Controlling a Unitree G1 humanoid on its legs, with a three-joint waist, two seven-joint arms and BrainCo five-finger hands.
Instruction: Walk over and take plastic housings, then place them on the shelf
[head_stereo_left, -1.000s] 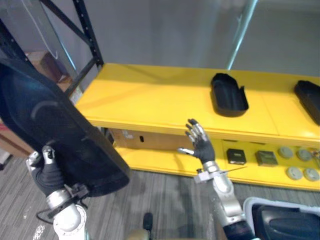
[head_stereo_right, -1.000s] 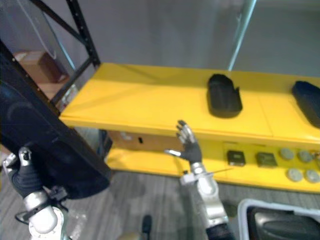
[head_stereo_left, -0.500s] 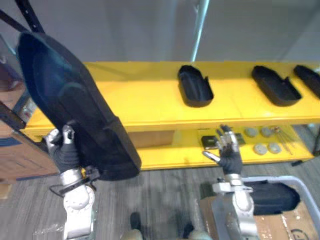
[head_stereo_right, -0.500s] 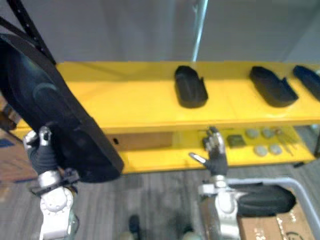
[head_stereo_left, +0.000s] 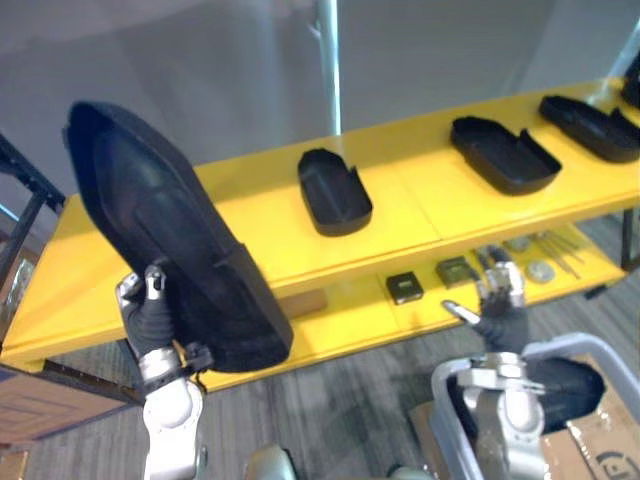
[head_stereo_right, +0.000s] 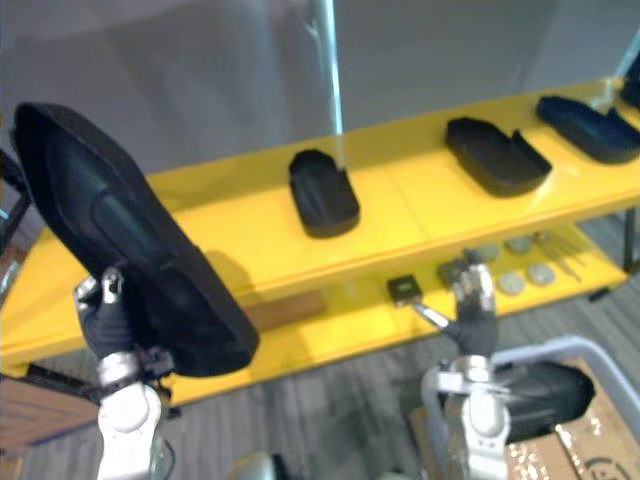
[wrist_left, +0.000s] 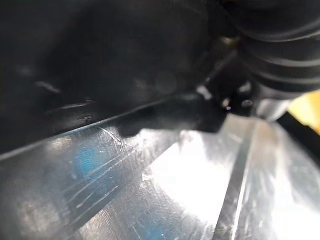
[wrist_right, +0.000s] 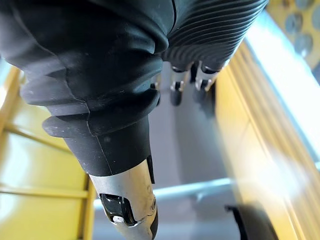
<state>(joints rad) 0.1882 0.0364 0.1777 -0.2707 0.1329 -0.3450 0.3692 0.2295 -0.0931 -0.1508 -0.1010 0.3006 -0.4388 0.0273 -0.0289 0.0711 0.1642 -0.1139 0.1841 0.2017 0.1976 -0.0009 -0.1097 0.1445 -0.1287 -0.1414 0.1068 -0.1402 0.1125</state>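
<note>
Largely the housing (head_stereo_left: 170, 240) hides fingers of the left hand (head_stereo_left: 150, 318), grip unclear; right hand (head_stereo_left: 502, 322) fingers (head_stereo_left: 499, 286) apart.

Three whole housings (head_stereo_left: 335, 190) on shelf (head_stereo_left: 420, 215); one held housing (head_stereo_left: 170, 240).

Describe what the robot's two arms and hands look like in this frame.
The left arm and right arm are rounded silver-grey segments with a metal bracket at the wrist. The left hand and right hand each have a dark ribbed cover over the back and wrist. The fingers and thumb are silver with dark tips. No markings can be made out.
</note>
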